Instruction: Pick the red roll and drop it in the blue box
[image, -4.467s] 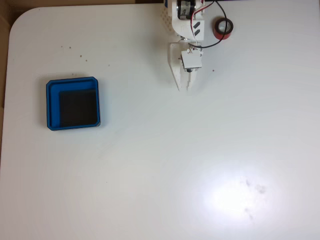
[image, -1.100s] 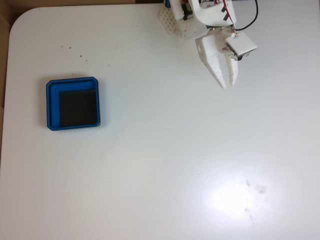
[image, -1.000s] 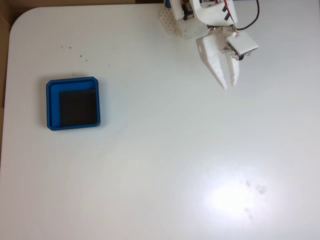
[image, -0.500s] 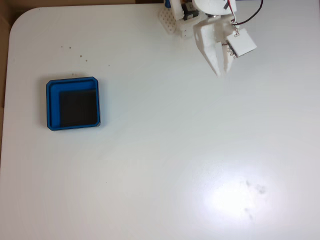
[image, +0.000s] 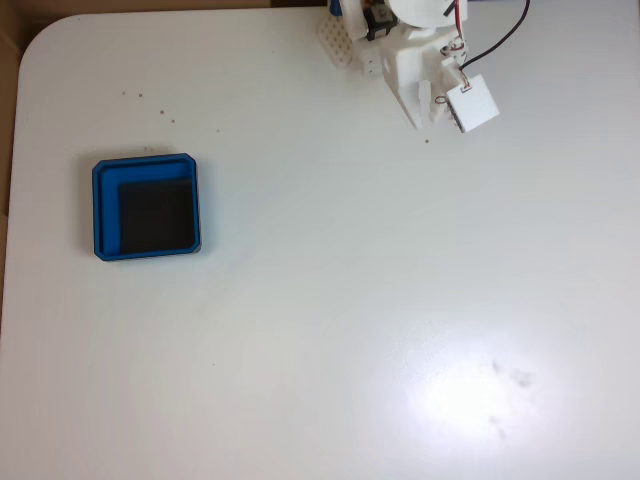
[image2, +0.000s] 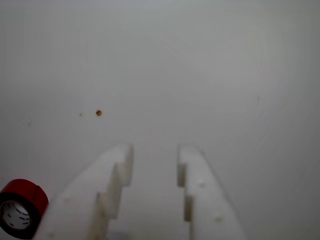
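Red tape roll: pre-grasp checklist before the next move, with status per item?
1. Hand open: ok; the wrist view shows a clear gap between the white fingers with nothing in it.
2. Small red tape roll located: ok; it lies flat at the lower left of the wrist view, beside the left finger.
3. Roll lined up between the fingers: not ok; it sits outside the gap.
4. Roll seen from above: cannot tell; the arm is over that area in the fixed view.
5. Shallow square blue box ready: ok; its black floor is bare, at the left of the white table.
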